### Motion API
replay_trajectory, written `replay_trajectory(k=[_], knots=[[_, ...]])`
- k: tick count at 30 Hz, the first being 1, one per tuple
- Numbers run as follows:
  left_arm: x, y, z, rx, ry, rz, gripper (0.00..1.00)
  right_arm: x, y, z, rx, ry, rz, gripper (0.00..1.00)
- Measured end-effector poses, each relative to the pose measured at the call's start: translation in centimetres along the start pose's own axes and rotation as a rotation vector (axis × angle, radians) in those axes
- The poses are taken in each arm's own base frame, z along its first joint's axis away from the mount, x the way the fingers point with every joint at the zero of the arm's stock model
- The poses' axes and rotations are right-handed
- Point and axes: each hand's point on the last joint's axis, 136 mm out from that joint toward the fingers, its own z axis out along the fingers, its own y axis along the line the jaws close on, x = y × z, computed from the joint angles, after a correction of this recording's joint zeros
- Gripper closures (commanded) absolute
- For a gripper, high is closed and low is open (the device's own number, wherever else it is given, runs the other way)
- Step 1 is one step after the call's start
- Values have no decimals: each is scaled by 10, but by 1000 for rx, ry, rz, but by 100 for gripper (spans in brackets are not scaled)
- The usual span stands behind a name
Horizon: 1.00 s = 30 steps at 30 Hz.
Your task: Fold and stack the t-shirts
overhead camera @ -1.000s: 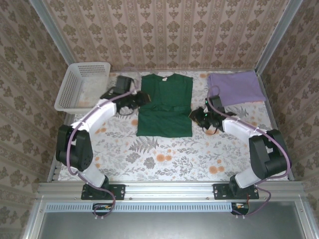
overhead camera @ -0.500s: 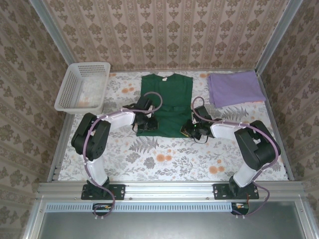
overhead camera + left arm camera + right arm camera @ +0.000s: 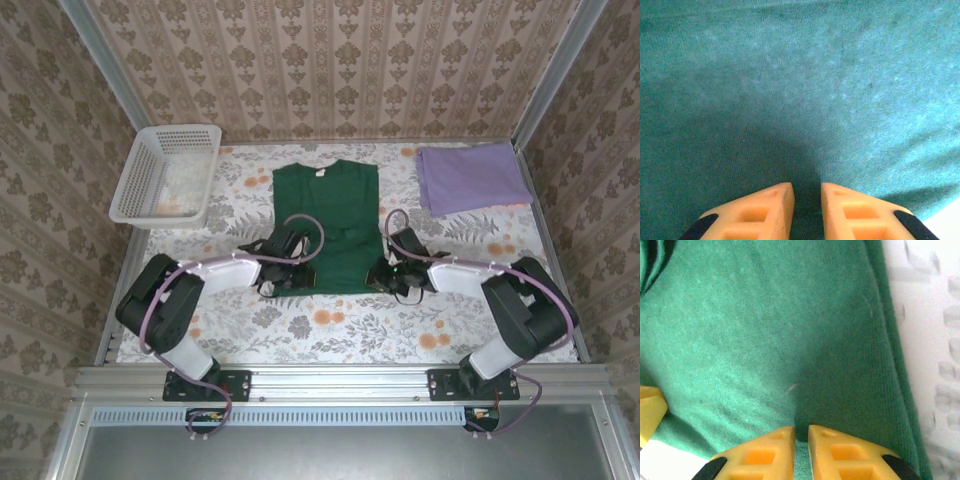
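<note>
1. Surface (image 3: 330, 330): I am looking at a flower-printed covering that is spreading across the whole work area, with patterned walls standing on three sides.

2. Green t-shirt (image 3: 327, 215): it is lying flat at the middle of the surface, with the collar pointing to the far wall and the hem toward the arm bases. From overhead it is reading as a tall, tidy rectangle.

3. Lilac t-shirt (image 3: 470, 178): it is resting in the far right corner as a flat folded pad, well apart from the green t-shirt.

4. Basket (image 3: 140, 185): the white lattice basket is sitting in the far left corner, tilted against the wall. I cannot tell what is lying inside it.

5. Left arm (image 3: 215, 270) and right arm (image 3: 470, 272): both are reaching inward, low over the surface, and are meeting the green t-shirt at its near hem, one at each corner.

6. Left claw (image 3: 807, 192): its orange fingers are standing almost together, with a narrow slot between them, and the green cloth is dipping into that slot, so it is pinching the green t-shirt.

7. Right claw (image 3: 801, 432): its fingers are nearly touching, and a crease of green cloth is running straight into the gap. It is gripping the green t-shirt just beside the shirt's right edge, where pale surface is showing.
</note>
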Motion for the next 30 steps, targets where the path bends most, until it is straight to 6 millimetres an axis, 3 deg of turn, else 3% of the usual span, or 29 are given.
replay_trajectory(k=[4, 6, 11, 16, 23, 30], knots=[[21, 2, -9, 9, 3, -7, 72, 29, -3, -10, -17, 19, -1, 74], [26, 4, -14, 4, 5, -16, 65, 37, -4, -17, -16, 18, -2, 73], [30, 16, -31, -5, 13, -84, 60, 28, 1, -41, -18, -72, -8, 72], [5, 28, -47, 53, -38, -213, 55, 8, 21, -47, -5, -112, -37, 75], [-49, 40, -67, 130, -146, -338, 51, -19, 50, -17, 32, -84, -66, 78], [-63, 50, -61, 158, -174, -442, 46, -33, 55, 7, 79, -71, -78, 78]])
